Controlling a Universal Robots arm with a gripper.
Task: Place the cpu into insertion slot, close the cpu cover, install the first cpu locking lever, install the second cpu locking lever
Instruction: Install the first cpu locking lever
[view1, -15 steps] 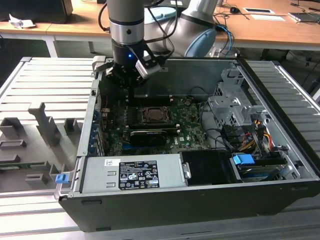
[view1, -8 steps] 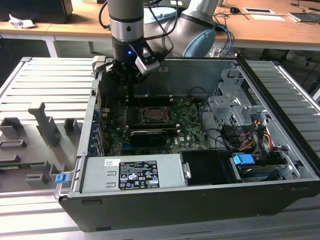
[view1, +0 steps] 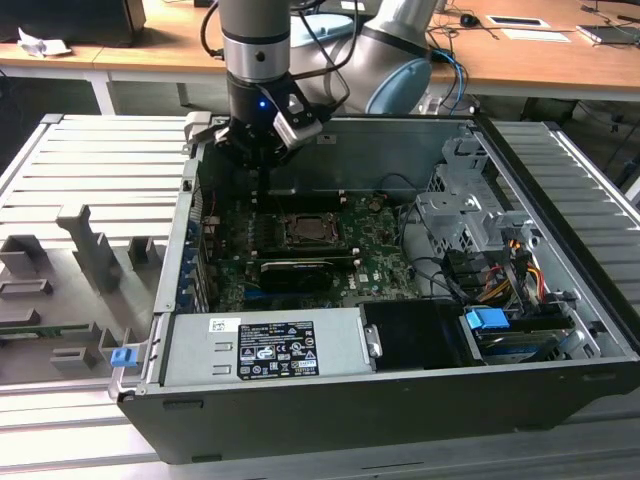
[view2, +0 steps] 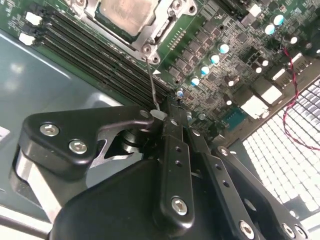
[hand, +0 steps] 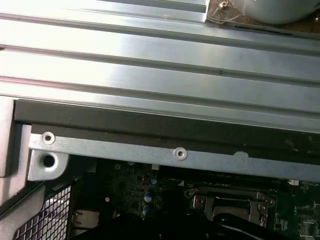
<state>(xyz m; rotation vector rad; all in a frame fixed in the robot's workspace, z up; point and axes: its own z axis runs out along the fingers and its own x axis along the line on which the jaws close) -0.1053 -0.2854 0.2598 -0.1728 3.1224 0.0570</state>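
Note:
In the second wrist view the cpu (view2: 125, 12) lies flat in the insertion slot, its silvery face up. The cpu cover (view2: 161, 26) is down around it. A thin wire locking lever (view2: 152, 85) rises from the slot's corner to my gripper (view2: 167, 114), whose black fingers are shut on the lever's end. In the exterior view my gripper (view1: 262, 192) hangs inside the open computer case, just to the exterior view's left of the insertion slot (view1: 313, 232). The first wrist view shows the slot's metal frame (hand: 230, 205) beyond the case rim.
A long black expansion card (view1: 297, 268) lies in front of the slot. Memory slots (view2: 95, 55) run beside it. The power supply (view1: 265, 345), drive cage (view1: 465, 215) and case wall (hand: 150, 152) hem in the board. A grey fixture tray (view1: 70, 270) sits at the exterior view's left.

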